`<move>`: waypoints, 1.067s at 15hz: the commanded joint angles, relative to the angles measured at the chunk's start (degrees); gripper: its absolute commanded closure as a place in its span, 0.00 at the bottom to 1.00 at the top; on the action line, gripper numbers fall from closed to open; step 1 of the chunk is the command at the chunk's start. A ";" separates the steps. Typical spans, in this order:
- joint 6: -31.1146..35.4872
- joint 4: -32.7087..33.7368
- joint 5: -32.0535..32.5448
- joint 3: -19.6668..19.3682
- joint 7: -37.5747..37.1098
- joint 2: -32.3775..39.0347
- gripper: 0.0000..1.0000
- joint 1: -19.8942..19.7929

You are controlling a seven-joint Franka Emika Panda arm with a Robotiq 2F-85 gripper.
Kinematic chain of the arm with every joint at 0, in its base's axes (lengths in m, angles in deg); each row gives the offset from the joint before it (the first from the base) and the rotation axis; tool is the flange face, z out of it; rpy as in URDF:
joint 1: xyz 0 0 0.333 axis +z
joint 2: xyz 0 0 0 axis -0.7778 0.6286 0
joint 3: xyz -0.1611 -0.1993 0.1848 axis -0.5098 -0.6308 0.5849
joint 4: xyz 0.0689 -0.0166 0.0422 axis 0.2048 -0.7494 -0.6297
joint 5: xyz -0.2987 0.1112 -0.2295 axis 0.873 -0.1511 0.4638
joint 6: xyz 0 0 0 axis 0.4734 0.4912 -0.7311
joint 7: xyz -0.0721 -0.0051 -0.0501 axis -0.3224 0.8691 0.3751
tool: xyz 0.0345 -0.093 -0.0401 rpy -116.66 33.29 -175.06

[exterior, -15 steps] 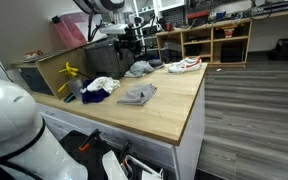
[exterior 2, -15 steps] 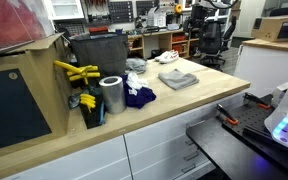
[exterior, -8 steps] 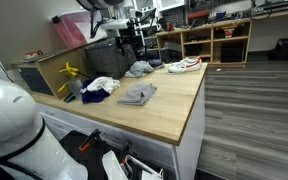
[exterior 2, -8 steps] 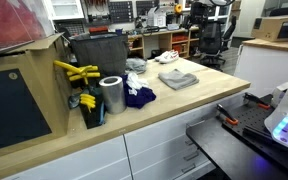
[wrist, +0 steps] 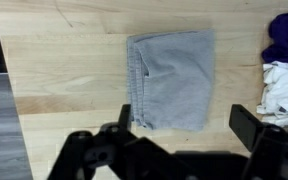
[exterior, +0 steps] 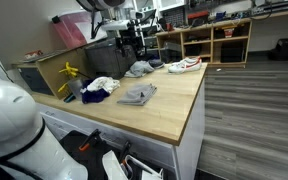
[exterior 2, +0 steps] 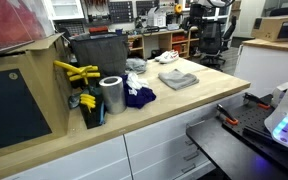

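Cloth (wrist: 172, 80), grey and folded to a rough square, lies flat on the wooden table (wrist: 64, 70) in the middle of my wrist view, and it is the thing nearest my claw (wrist: 180, 115). The claw comes in from the bottom edge with its jaws spread wide. One finger (wrist: 124, 115) shows by the cloth's lower left corner and the other off its lower right. Nothing sits between them, and I see no contact with the fabric. In the upper right corner of that view is a purple rag (wrist: 286, 35). Just below it, at the right edge, is a white rag (wrist: 282, 90). Both lie near the cloth but apart from it. In an exterior view the claw (exterior: 132, 42) hangs in the upper middle of the frame, clear above the tabletop, with the cloth (exterior: 137, 95) at frame centre below it. A shoe (exterior: 184, 65) rests to the right of centre, near the table's far edge. In an exterior view a metal can (exterior 2: 111, 95) stands left of centre, just beside the purple rag, and the cloth lies right of centre.
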 commanded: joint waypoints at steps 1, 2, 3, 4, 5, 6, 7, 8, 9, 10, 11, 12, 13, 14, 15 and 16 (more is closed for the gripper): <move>1.40 -0.95 -1.31 -0.09 2.97 3.25 0.00 -0.55; 1.58 -1.07 -1.49 -0.14 3.47 4.27 0.00 -0.68; 1.76 -1.04 -1.87 -0.20 4.52 5.38 0.00 -0.85; 1.87 -0.86 -2.07 -0.19 5.48 6.37 0.00 -1.06; 2.13 -0.61 -2.22 -0.11 6.23 7.39 0.00 -1.30; 2.29 -0.33 -2.46 -0.02 6.94 8.33 0.00 -1.54; 2.33 -0.06 -2.87 0.11 7.57 9.13 0.00 -1.73; 2.58 0.04 -3.12 0.23 8.22 9.82 0.00 -1.91; 2.73 0.11 -3.58 0.37 8.65 10.47 0.00 -2.06; 2.78 0.21 -4.00 0.49 9.06 11.24 0.00 -2.12; 2.88 0.25 -4.20 0.61 9.11 11.89 0.00 -2.12; 2.95 0.34 -4.34 0.71 9.45 12.57 0.00 -2.13; 2.95 0.57 -4.42 0.78 9.46 13.24 0.00 -2.18; 2.95 0.81 -4.34 0.85 9.33 13.89 0.00 -2.23; 2.95 1.11 -4.13 0.90 9.24 14.50 0.00 -2.30; 3.03 1.35 -4.12 0.97 9.33 15.08 0.00 -2.39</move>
